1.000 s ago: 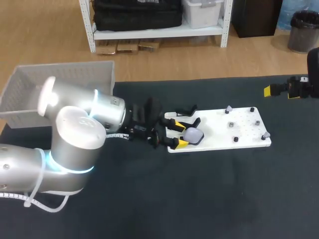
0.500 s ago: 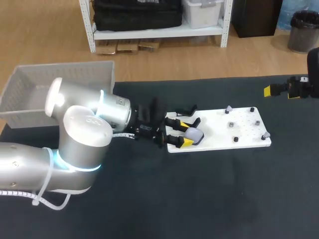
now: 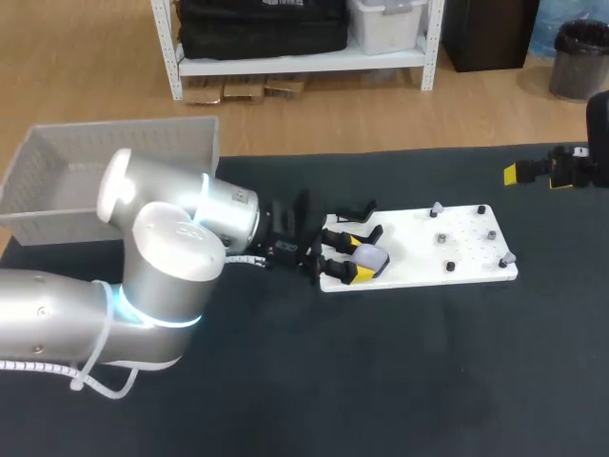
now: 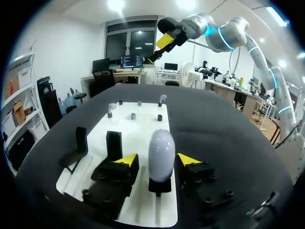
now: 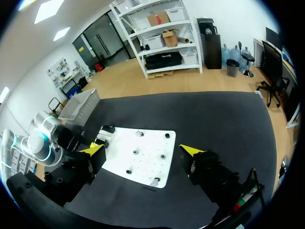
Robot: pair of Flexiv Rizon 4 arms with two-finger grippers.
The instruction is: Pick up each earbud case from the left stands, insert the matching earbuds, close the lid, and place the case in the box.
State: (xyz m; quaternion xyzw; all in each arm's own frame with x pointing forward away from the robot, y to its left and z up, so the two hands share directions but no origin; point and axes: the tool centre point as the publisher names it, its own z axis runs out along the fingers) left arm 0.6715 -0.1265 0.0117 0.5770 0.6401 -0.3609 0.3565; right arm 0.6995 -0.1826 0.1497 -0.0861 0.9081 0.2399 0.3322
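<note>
— Where is the case?
— The case [image 4: 161, 143] stands upright on a black stand [image 4: 159, 187] at the 9 o'clock end of the white board [image 3: 419, 228], as the head view has it. It is pale, smooth and egg-shaped.

— And the left gripper?
— The left gripper [image 4: 157, 160] lies low over that same end of the board. The left arm [image 3: 162, 276] brings it in from 9 o'clock. One yellow-tipped finger stands on each side of the case. The jaws are parted. In the wrist view a strip of board shows between the case and one finger, and a thinner gap at the other. Neither finger presses on the case, so the gripper has hold of nothing.

— What else is on the board?
— Two more black stands [image 4: 113, 143] are just beside the gripper, at 10 o'clock from the board's middle in the head view. Six small pegs [image 3: 491, 234] dot the 3 o'clock half. What sits on them is too small to tell.

— The right gripper?
— The right gripper [image 5: 143, 150] hangs high over the table [image 3: 381, 381] at its 2 o'clock edge, well apart from the board. Its fingers are spread wide and hold nothing.

— The box?
— The grey box [image 3: 143, 143] sits at the table's 10 o'clock corner, behind the left arm.
</note>
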